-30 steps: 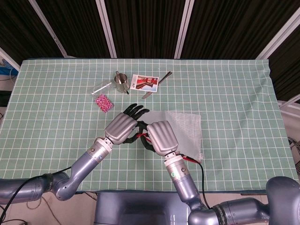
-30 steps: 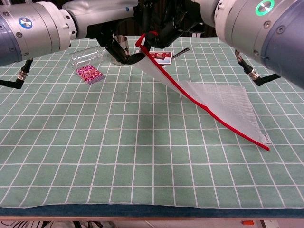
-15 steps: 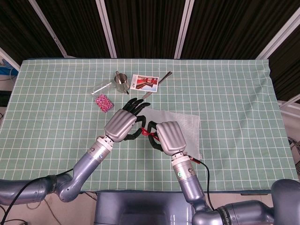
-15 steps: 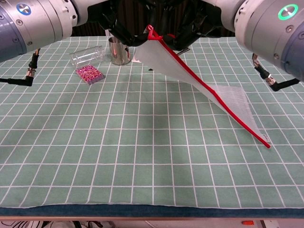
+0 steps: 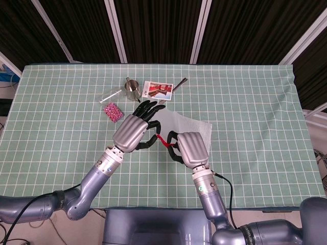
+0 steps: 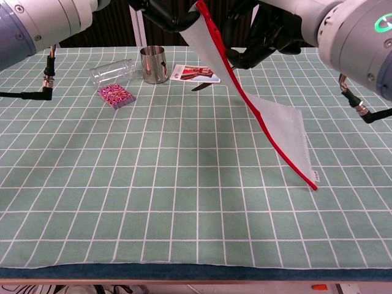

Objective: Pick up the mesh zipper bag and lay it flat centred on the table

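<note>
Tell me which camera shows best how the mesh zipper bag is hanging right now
The chest view: the mesh zipper bag drapes from the raised hands down to a corner touching the table, its red zipper edge visible except at the top. The head view shows only a foreshortened patch of the bag between the hands.

One mesh zipper bag (image 6: 269, 116), one steel cup (image 6: 154, 64), one glass jar (image 6: 113, 71), one pink packet (image 6: 116, 95), one card (image 6: 196, 73).

Left hand (image 5: 134, 132) raised mesh zipper bag (image 6: 269, 116) higher; only lower corner at 4 o'clock touches table.
</note>
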`<control>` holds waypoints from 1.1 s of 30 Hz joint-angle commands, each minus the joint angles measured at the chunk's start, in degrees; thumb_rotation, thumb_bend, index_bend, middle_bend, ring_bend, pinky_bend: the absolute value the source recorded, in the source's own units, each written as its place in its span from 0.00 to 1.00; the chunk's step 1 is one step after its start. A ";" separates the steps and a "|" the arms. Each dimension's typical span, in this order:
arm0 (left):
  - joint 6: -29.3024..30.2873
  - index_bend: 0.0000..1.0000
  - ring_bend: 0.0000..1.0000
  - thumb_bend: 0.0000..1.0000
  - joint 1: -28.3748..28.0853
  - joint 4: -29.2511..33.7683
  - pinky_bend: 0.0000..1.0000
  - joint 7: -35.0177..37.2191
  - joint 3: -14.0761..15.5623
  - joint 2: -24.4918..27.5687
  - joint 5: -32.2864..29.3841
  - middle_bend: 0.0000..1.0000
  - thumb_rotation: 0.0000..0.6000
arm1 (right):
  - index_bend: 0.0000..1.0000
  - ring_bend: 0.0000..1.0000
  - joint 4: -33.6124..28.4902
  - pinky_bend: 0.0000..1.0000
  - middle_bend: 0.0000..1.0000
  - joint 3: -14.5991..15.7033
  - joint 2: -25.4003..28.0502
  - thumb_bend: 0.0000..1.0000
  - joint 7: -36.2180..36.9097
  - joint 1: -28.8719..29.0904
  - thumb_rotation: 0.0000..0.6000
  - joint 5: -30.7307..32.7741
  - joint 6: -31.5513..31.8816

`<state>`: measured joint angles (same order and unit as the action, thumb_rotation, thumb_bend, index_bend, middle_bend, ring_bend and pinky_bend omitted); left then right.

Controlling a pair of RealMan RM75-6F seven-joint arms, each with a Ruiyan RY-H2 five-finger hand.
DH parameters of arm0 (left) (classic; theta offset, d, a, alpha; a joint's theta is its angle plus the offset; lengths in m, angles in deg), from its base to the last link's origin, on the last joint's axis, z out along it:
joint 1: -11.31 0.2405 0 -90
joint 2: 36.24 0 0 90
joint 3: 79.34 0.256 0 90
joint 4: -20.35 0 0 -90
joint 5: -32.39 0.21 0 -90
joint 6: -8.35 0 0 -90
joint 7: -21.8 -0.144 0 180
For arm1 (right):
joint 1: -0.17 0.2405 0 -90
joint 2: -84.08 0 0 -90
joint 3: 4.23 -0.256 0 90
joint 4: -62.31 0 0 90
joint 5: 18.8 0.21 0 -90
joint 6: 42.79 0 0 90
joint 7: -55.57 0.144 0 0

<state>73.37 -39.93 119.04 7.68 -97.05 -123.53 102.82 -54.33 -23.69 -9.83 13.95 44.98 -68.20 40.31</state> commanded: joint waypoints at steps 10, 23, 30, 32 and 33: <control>3.35 0.61 0.00 0.44 -0.39 -0.48 0.00 -0.27 -3.46 -1.90 -0.48 0.11 1.00 | 0.65 1.00 -0.01 0.92 1.00 0.66 -0.01 0.59 0.25 -0.79 1.00 -0.01 0.68; 5.47 0.61 0.00 0.44 0.44 -0.15 0.00 0.26 -6.79 0.74 -1.84 0.11 1.00 | 0.65 1.00 2.53 0.92 1.00 -0.62 2.38 0.60 1.58 -2.45 1.00 1.75 1.05; 5.63 0.61 0.00 0.44 2.65 -0.44 0.00 1.96 -6.37 4.31 -2.13 0.11 1.00 | 0.65 1.00 4.30 0.92 1.00 -1.77 5.13 0.60 2.98 -3.70 1.00 3.22 0.61; 5.70 0.61 0.00 0.44 3.36 -0.46 0.00 2.66 -6.02 5.17 -2.01 0.11 1.00 | 0.65 1.00 4.66 0.92 1.00 -2.23 5.94 0.60 3.47 -4.00 1.00 3.48 0.48; 5.76 0.61 0.00 0.44 3.78 -0.51 0.00 3.04 -5.78 5.67 -1.90 0.11 1.00 | 0.65 1.00 4.84 0.92 1.00 -2.54 6.50 0.60 3.75 -4.18 1.00 3.61 0.43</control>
<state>79.05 -36.47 118.59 10.37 -103.07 -118.22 100.81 -49.74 -25.90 -3.76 17.39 41.04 -64.78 40.83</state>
